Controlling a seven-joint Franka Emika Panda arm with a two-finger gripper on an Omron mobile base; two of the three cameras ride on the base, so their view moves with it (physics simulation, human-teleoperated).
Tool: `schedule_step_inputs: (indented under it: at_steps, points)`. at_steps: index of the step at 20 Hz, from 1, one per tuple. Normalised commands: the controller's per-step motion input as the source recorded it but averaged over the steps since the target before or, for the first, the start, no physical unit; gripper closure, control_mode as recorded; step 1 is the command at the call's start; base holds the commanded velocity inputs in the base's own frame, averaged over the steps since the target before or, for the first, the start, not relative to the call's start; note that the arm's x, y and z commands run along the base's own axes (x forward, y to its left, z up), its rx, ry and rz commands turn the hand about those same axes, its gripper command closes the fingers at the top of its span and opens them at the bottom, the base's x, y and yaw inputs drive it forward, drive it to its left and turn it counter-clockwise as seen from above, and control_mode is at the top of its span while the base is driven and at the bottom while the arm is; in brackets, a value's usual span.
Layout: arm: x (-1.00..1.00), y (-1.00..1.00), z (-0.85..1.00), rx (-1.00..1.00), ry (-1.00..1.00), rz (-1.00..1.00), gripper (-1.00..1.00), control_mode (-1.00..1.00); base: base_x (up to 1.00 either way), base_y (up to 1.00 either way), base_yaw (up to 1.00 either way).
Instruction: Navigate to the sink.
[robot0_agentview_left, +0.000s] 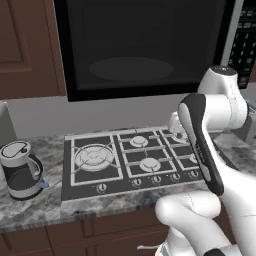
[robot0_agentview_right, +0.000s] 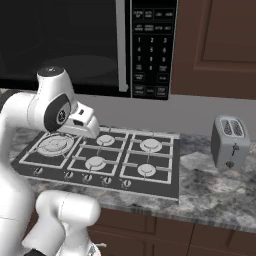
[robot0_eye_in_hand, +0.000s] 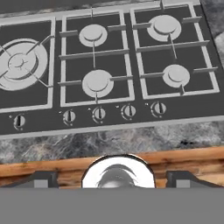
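Nowhere yet a sink: base faces the cooktop, centre frame, so it lies off to one side, which I cannot tell | risk: driving the wrong way, or arm clipping the counter | gripper tips wide apart, empty | coffee maker lower left of left view; toaster right of right view

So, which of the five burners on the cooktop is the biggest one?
The burner at the far left of the cooktop, the side towards the coffee maker. It fills a whole grate section alone and shows wide concentric rings; the other four are small round caps.
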Motion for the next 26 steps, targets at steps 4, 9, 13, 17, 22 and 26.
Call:
schedule_step_inputs:
  at_steps: [4, 9, 13, 17, 22, 26]
  points:
    - [-0.75, 0.0, 0.0, 0.0, -0.05, -0.01, -1.0, 1.0, -0.25, 0.0, 0.0]
    - [0.0, 0.0, 0.0, 0.0, 0.0, 0.0, -1.0, 1.0, -1.0, 0.25, 0.24]
    - [0.0, 0.0, 0.0, 0.0, 0.0, 0.0, -1.0, 1.0, -1.0, 0.3, 0.69]
    - [0.0, 0.0, 0.0, 0.0, 0.0, 0.0, -1.0, 1.0, -0.51, 0.13, 0.98]
    - [0.0, 0.0, 0.0, 0.0, 0.0, 0.0, -1.0, 1.0, -0.18, 0.0, 1.0]
    - [0.0, 0.0, 0.0, 0.0, 0.0, 0.0, -1.0, 1.0, -0.17, 0.0, 1.0]
